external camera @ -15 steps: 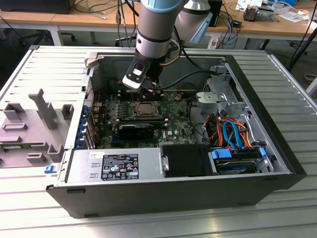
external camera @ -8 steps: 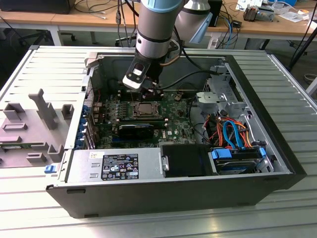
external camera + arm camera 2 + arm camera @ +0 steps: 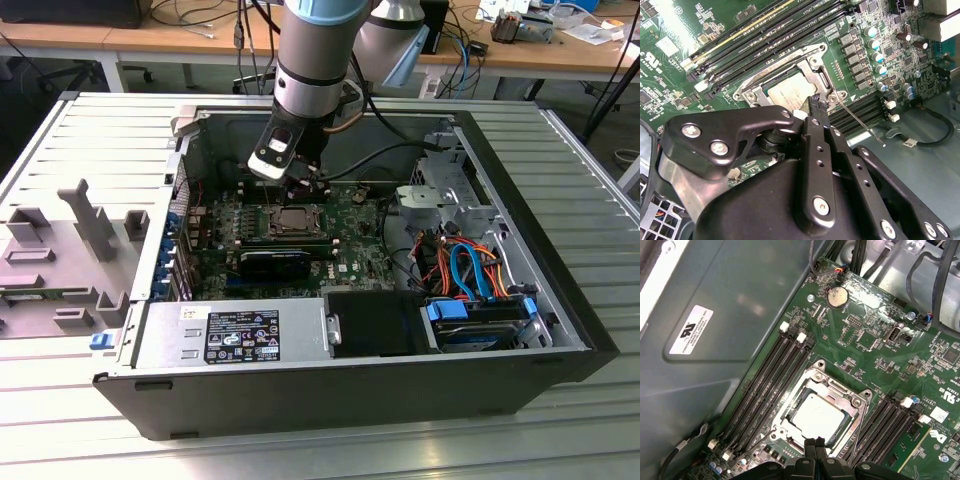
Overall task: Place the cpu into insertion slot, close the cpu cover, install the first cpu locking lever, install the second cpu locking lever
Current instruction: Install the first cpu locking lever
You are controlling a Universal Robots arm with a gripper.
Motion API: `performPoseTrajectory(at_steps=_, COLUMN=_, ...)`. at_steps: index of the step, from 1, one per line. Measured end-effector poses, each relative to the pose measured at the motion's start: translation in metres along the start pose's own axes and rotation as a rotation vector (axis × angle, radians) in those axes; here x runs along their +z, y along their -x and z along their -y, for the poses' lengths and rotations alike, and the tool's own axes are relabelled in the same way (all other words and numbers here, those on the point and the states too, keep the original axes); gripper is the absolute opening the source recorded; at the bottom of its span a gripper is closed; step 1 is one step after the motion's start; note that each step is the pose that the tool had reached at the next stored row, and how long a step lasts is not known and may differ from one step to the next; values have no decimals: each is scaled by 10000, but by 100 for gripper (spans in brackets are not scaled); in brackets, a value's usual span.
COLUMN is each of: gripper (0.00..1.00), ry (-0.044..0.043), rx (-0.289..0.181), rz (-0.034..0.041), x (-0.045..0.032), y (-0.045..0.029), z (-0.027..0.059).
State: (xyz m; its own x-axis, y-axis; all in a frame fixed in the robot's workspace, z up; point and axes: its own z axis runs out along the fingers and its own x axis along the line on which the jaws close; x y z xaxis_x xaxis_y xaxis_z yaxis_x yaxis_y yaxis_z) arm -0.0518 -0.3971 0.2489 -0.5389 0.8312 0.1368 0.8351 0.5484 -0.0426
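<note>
cpu (image 3: 816, 416) sits flat beneath lowered cpu cover (image 3: 832, 387); gripper (image 3: 306, 193), jaws pressed together, hangs at its 12 o'clock in the exterior view; risk: unlatched locking lever (image 3: 860, 124) may slip off the tips and spring up.

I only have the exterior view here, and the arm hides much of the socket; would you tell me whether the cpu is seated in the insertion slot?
Observer: Yes. In the first wrist view the cpu lies flat inside the insertion slot.
Operator: Thank you. Is the cpu cover down over it?
Observer: It is. The cpu cover lies flat, framing the chip.
Operator: And the locking levers?
Observer: In the second wrist view one thin locking lever sticks out free from the socket's corner, apparently unlatched, right beside the tip of the gripper.
</note>
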Motion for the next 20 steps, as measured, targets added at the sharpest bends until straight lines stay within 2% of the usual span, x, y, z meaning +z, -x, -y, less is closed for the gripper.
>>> performPoseTrajectory(at_steps=20, gripper=11, ry=-24, rx=-171, rz=7, x=0, y=0, z=0)
